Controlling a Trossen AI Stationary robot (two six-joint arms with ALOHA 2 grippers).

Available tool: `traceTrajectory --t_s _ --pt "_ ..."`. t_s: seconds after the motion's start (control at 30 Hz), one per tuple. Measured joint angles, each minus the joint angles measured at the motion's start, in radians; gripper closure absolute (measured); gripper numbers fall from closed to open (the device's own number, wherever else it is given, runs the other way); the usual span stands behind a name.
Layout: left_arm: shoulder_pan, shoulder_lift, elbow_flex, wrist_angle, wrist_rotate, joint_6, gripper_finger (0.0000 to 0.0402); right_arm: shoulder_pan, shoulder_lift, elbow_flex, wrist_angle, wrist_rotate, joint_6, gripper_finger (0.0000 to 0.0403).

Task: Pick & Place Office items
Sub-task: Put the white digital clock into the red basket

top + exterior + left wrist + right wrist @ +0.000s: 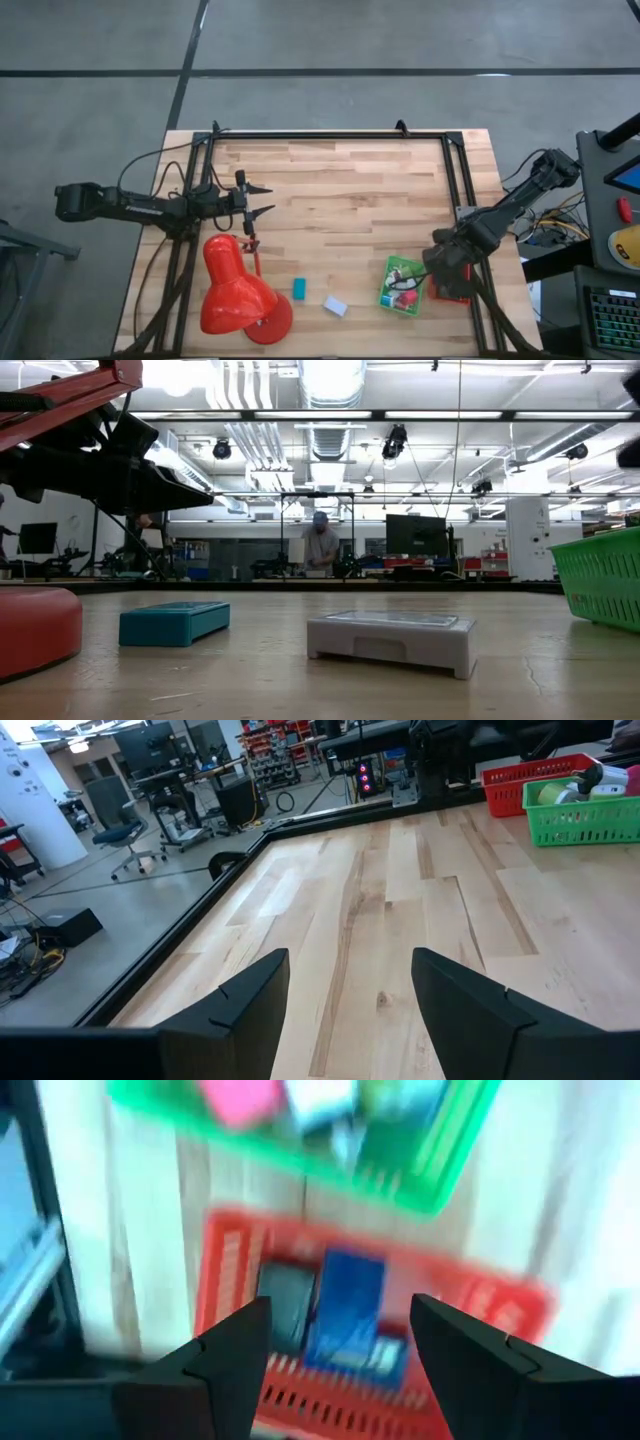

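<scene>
Right pincer (340, 1345) open above dark blue block (345, 1315).

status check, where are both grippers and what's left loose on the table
Right gripper open over red tray, nothing held. Left gripper open, idle at table's left. Teal block and white block loose beside red lamp. Nothing in the way.
</scene>
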Motion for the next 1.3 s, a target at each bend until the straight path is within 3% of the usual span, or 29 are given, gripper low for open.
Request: traceTrajectory --t_s 0.2,0.37,0.43,0.63,0.9,1.0,1.3 --pt "0.000 0.000 0.000 0.000 0.000 0.000 0.0184 0.000 0.000 0.148 0.029 0.280 -0.157 0.0165" --pt "0.000 0.000 0.000 0.000 0.000 0.000 0.0184 -0.007 0.000 0.173 0.313 0.599 -0.358 0.0163" --pt "0.000 0.000 0.000 0.000 0.000 0.000 0.0184 -0.024 0.001 0.146 0.484 0.669 -0.417 0.0162" --pt "0.000 0.000 0.000 0.000 0.000 0.000 0.0184 -0.106 0.070 0.049 0.858 0.672 -0.503 0.0161" --pt "0.000 0.000 0.000 -0.003 0.000 0.000 0.0184 -0.162 0.316 -0.016 1.189 0.662 -0.412 0.0161" --pt "0.000 0.000 0.000 -0.003 0.000 0.000 0.0184 -0.154 0.403 0.018 1.237 0.658 -0.381 0.0161" --pt "0.000 0.000 0.000 -0.007 0.000 0.000 0.0184 -0.122 0.587 0.170 1.144 0.659 -0.319 0.0160"
